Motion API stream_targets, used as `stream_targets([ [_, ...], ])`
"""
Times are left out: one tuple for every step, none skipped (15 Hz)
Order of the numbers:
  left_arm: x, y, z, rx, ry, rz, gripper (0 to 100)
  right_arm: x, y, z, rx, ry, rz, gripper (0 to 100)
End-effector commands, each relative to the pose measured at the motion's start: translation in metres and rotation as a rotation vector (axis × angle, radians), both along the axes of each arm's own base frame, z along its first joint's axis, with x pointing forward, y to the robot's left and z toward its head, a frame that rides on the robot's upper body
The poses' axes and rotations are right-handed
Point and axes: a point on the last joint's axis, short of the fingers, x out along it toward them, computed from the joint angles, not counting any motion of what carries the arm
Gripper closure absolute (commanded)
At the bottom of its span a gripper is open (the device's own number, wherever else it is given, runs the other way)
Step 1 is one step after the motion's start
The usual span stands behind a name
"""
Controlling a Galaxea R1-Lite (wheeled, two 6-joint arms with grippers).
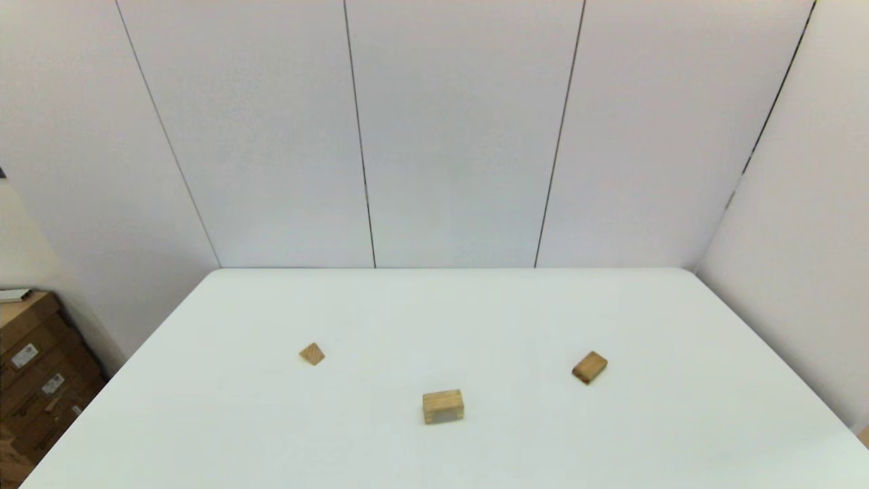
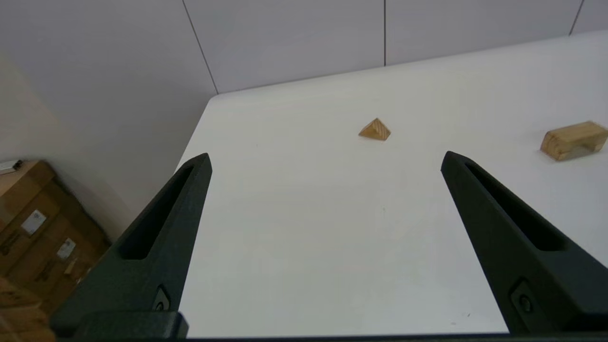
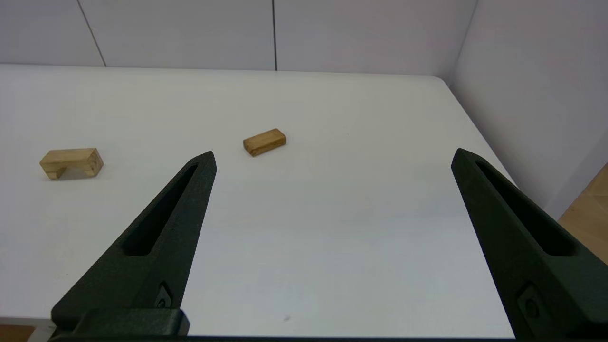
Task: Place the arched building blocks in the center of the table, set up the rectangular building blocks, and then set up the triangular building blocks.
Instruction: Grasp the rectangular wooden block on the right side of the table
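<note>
Arched block, rectangular slab, triangular wedge: scattered apart, awaiting pickup; left gripper and right gripper wide, empty.

left gripper: two long matte black fingers, wedge-shaped, tapering to blunt tips. each has a long recessed slot along its inner face and a small round screw near the base. black crossbar at the root. right gripper: same build, same slots and screws on its fingers.
</note>
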Motion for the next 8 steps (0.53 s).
stream_targets([
  [0.0011,0.0,-0.0033,-0.029,0.013,0.001,0,0.0,0.0,0.0,0.0,-0.001,0.0,0],
  [0.0011,0.0001,-0.0032,-0.048,0.012,0.004,0,0.0,0.0,0.0,0.0,-0.001,0.0,0],
  [0.0011,0.0002,-0.0032,-0.055,0.012,0.007,0,0.0,0.0,0.0,0.0,-0.001,0.0,0],
  [0.0011,0.0002,-0.0032,-0.062,0.012,0.01,0,0.0,0.0,0.0,0.0,-0.001,0.0,0],
  [0.0011,0.0002,-0.0032,-0.062,0.012,0.01,0,0.0,0.0,0.0,0.0,-0.001,0.0,0],
  [0.0011,0.0002,-0.0032,-0.062,0.012,0.01,0,0.0,0.0,0.0,0.0,-0.001,0.0,0],
  [0.0011,0.0002,-0.0032,-0.062,0.012,0.01,0,0.0,0.0,0.0,0.0,-0.001,0.0,0],
  [0.0011,0.0002,-0.0032,-0.062,0.012,0.01,0,0.0001,0.0,-0.0004,0.0,0.001,0.0,0],
])
